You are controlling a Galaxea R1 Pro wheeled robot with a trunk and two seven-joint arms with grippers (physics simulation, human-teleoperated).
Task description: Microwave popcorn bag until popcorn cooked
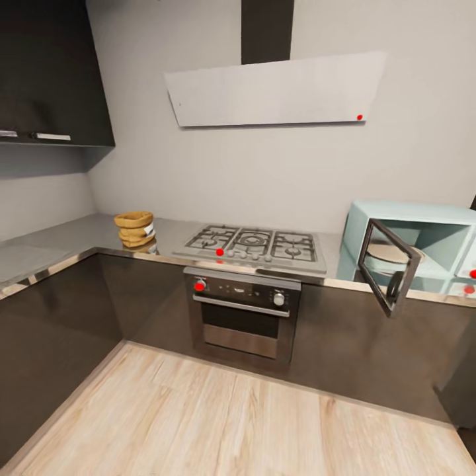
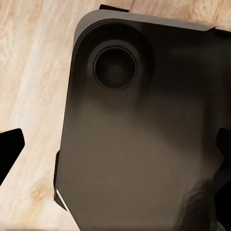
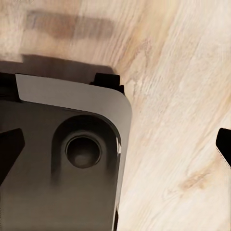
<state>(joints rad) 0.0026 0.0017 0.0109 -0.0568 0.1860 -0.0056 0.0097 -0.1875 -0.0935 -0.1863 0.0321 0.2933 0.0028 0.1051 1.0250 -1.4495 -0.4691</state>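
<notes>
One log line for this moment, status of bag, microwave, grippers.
popcorn bag: on countertop, left of stove | microwave: door open, cavity bagless | grippers: open, empty, above floor

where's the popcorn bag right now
In the head view, the popcorn bag sits on the grey countertop at the left, near the corner, just left of the gas hob. The microwave, door open, is far across at the right.
</notes>
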